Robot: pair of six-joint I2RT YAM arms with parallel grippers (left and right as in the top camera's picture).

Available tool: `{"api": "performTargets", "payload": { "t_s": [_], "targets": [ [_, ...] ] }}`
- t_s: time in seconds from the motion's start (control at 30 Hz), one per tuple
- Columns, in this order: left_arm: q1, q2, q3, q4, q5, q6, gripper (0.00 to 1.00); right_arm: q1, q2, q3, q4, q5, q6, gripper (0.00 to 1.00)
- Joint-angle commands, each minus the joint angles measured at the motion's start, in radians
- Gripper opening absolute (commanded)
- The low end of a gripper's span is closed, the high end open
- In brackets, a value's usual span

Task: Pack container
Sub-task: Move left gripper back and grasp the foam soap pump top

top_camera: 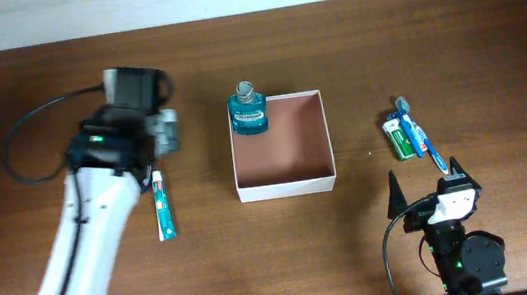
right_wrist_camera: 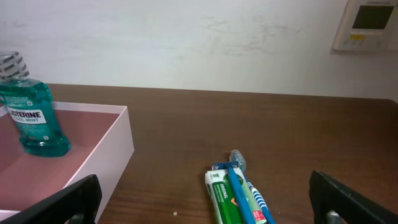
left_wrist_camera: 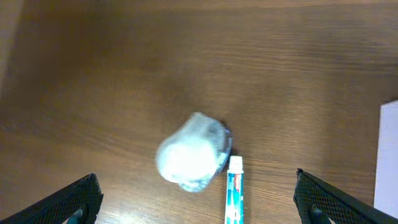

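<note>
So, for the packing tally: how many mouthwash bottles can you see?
1. The mouthwash bottle stands upright in the far-left corner of the container; no other shows.

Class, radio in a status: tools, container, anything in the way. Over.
Left tool open over pale round item. Right tool open, empty. Container holds only mouthwash bottle. Nothing blocking it.

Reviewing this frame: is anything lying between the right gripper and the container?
Nothing visible does. Bare table separates the right gripper from the container. The toothbrush and green tube lie ahead of the open fingers, off that path.
</note>
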Motion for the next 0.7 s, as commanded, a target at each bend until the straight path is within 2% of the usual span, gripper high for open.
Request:
{"api": "performTargets", "payload": {
  "t_s": [0.0, 0.13, 0.37, 0.57, 0.67],
  "targets": [
    [0.109, -0.013, -0.011, 0.007, 0.235, 0.081, 0.99, -0.008, -0.006, -0.005, -0.008, 0.005, 0.000, 0.98],
    [0.192, -0.012, -0.011, 0.025, 0.391, 0.140, 0.98, -0.008, -0.006, -0.005, -0.008, 0.005, 0.000, 0.99],
    [0.225, -0.011, -0.031, 0.015, 0.391, 0.145, 0.96, -0.008, -0.006, -0.005, -0.008, 0.005, 0.000, 0.99],
    [0.225, -0.010, -0.090, 0.070, 0.387, 0.253, 0.89, -0.008, -0.006, -0.005, -0.008, 0.005, 0.000, 0.99],
    [0.225, -0.004, -0.113, 0.099, 0.363, 0.256, 0.89, -0.008, -0.006, -0.005, -0.008, 0.005, 0.000, 0.99]
  ]
}}
